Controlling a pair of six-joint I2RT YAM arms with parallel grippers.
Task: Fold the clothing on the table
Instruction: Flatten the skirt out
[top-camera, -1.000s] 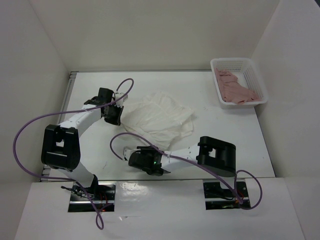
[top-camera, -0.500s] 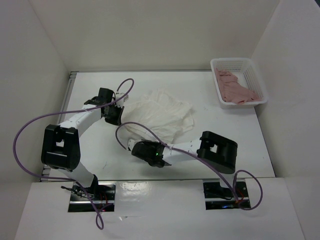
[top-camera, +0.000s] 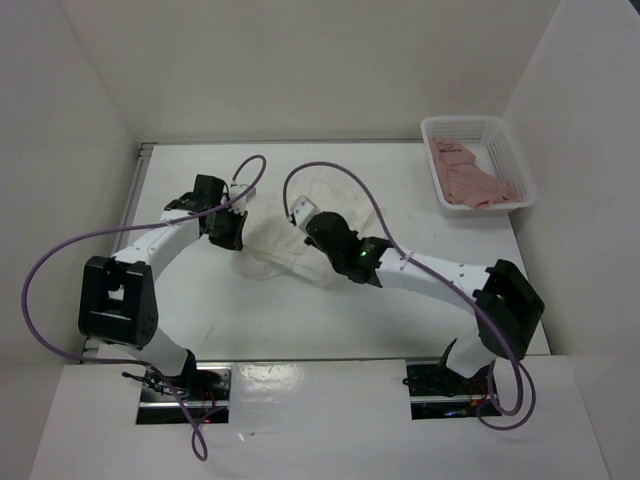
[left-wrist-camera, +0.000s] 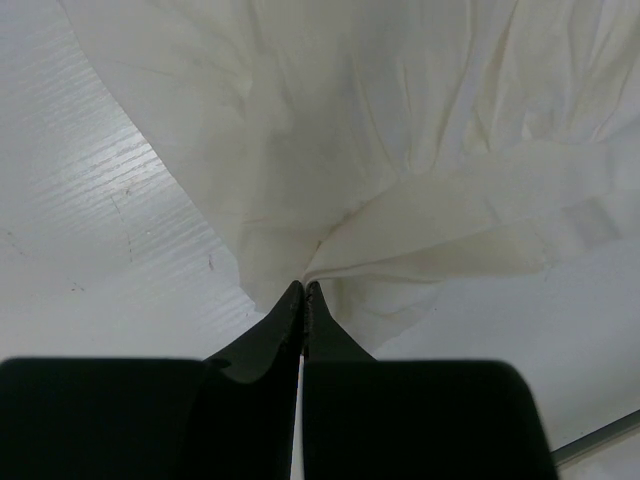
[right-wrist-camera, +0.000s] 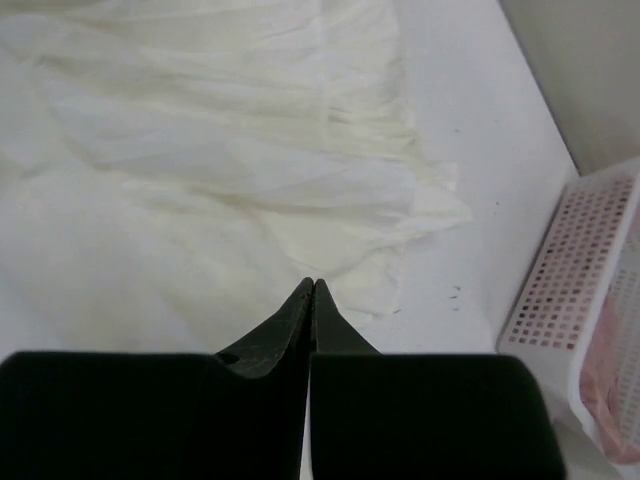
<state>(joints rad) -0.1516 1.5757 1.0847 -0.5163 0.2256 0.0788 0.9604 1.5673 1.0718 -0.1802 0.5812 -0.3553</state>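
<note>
Since the clothing (top-camera: 268, 248) is thin, limp and light, bunched near the table (top-camera: 450, 300) centre, we favour gripping hem corners. Left gripper (left-wrist-camera: 303, 290) pinches its 9 o'clock edge. Right gripper (right-wrist-camera: 312, 285) is pressed together above its middle; any hold is unclear.

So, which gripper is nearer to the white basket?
Right. The right gripper is over the clothing, with the basket to its right; the left gripper holds the clothing's left edge, farther away.

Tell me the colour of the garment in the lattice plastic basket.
Pale pink garment; clearest in the top external view.
</note>
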